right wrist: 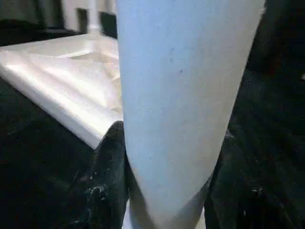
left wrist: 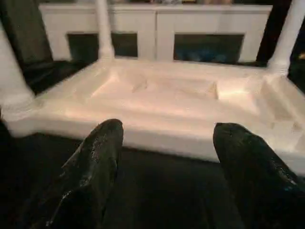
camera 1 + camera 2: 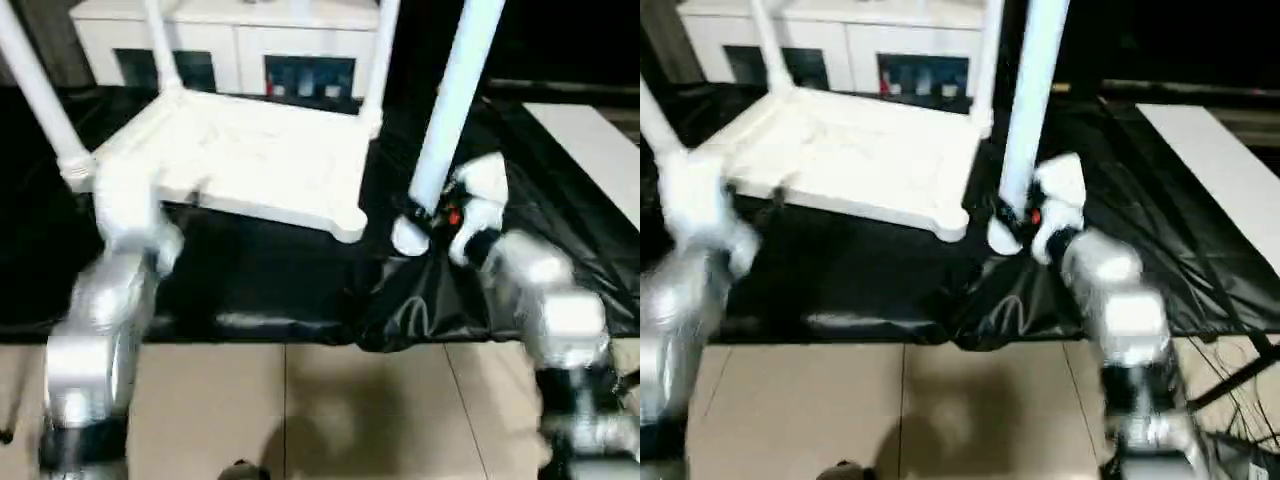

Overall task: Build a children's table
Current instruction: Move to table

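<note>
The children's table top (image 3: 250,150) lies upside down on a black sheet, ribbed underside up. Three white legs stand in its corner sockets: near left (image 3: 40,90), far left (image 3: 160,50) and far right (image 3: 382,60). The near right socket (image 3: 350,225) holds no leg. My right gripper (image 3: 432,215) is shut on the fourth leg (image 3: 455,90), its black fingers (image 1: 107,167) on either side. That leg leans slightly, its foot (image 3: 410,235) in the air just right of the open socket. My left gripper (image 2: 167,138) is open and holds nothing, facing the top's near edge (image 2: 157,136).
A white cabinet with glass doors (image 3: 240,50) stands behind the table. The black sheet (image 3: 280,270) bunches into folds near the held leg, and tiled floor (image 3: 300,410) lies in front of it. A white board (image 3: 590,140) lies at the right, cables (image 3: 1240,400) nearer to me.
</note>
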